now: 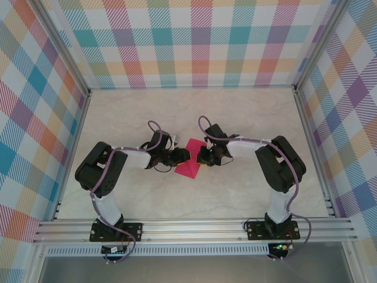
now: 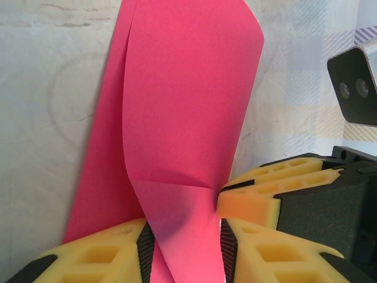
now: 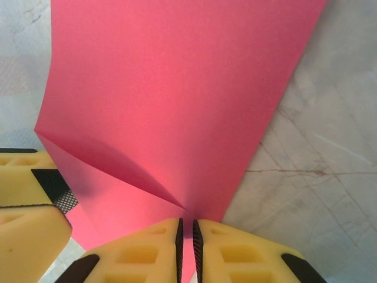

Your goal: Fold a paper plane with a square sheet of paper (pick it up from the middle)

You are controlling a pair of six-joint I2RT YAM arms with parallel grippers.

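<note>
The square sheet of paper (image 1: 189, 160) is magenta-pink and sits at mid-table between my two grippers, bent and creased. In the left wrist view the sheet (image 2: 188, 106) rises ahead in two layers. A curled flap of it runs down between the jaws of my left gripper (image 2: 185, 242), which stand partly apart around it. My right gripper (image 3: 187, 230) is shut on the sheet's near edge (image 3: 177, 88), and a crease fans out from the pinch. From above, the left gripper (image 1: 182, 155) and right gripper (image 1: 202, 157) face each other across the paper.
The marble-patterned table (image 1: 235, 112) is walled by checked panels on three sides, with an aluminium rail (image 1: 194, 227) at the near edge. A right finger (image 2: 265, 200) crowds the left wrist view, and a left finger (image 3: 23, 194) shows at the right wrist view's left edge.
</note>
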